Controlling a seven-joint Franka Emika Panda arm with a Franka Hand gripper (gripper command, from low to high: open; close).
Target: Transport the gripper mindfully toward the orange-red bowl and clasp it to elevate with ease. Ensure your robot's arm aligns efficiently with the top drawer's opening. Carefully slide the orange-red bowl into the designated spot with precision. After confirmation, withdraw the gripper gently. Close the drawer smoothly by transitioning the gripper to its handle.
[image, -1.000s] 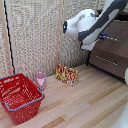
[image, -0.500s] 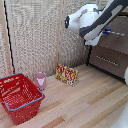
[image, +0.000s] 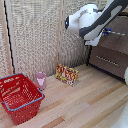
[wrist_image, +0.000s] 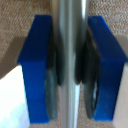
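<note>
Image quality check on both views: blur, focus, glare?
Wrist view: soft all over, very close range; the silver handle runs between the blue claw fingertips with fuzzy edges and a pale sheen along it. Exterior view: low resolution, even lighting; the robot's arm shows bright glare on its white shell, the red basket and floor read clearly.

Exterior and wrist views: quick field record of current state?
arm: white arm reaching to the upper drawer at the exterior view's right
gripper: blue-tipped fingers on either side of the silver handle
lower drawer: darker front, shut
floor items: red basket, pink cup, small colourful box
orange-red bowl: not visible
</note>
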